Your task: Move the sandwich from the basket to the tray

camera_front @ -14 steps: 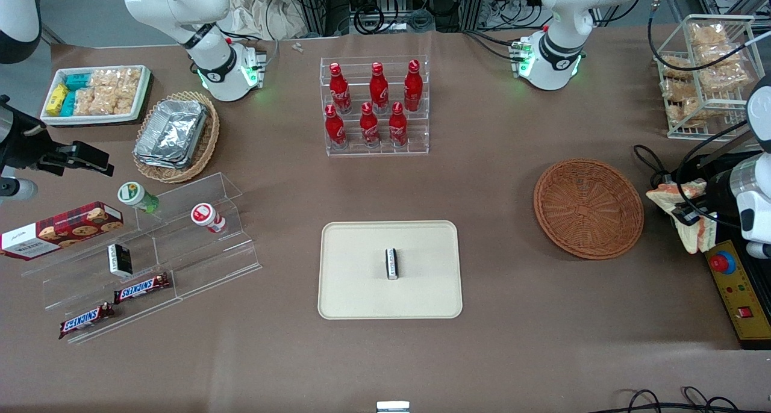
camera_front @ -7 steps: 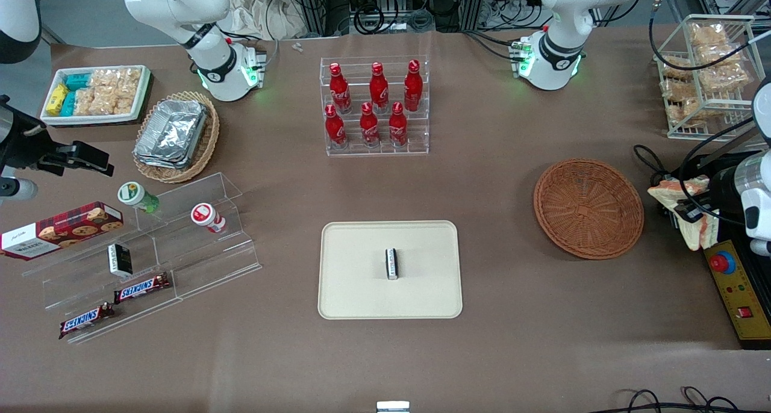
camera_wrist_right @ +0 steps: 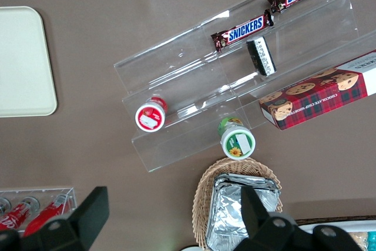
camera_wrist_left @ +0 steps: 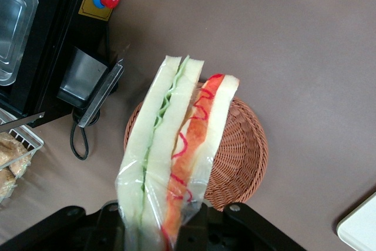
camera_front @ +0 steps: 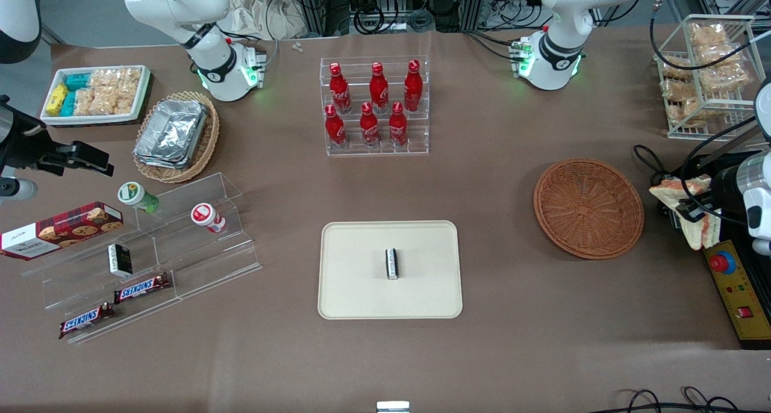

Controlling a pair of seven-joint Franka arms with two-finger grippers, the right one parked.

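The sandwich (camera_front: 676, 189) is a plastic-wrapped wedge of pale bread with red-orange and green filling. My left gripper (camera_front: 692, 212) is shut on it and holds it in the air, beside the basket and toward the working arm's end of the table. In the left wrist view the sandwich (camera_wrist_left: 176, 157) stands up between the black fingers of the gripper (camera_wrist_left: 157, 231). The reddish-brown wicker basket (camera_front: 588, 209) lies empty on the table, and it also shows under the sandwich as the basket (camera_wrist_left: 244, 157). The beige tray (camera_front: 337, 238) lies mid-table, nearer to the front camera, and a corner of the tray (camera_wrist_left: 361, 228) shows.
A small black-and-white packet (camera_front: 392, 263) stands on the tray. A control box with a red stop button (camera_front: 720, 262) lies below my gripper. A rack of red bottles (camera_front: 376, 106) and a wire rack of snacks (camera_front: 705, 76) stand farther back.
My gripper has drifted slightly away from the basket toward the working arm's end, carrying the sandwich. Nothing else moved.
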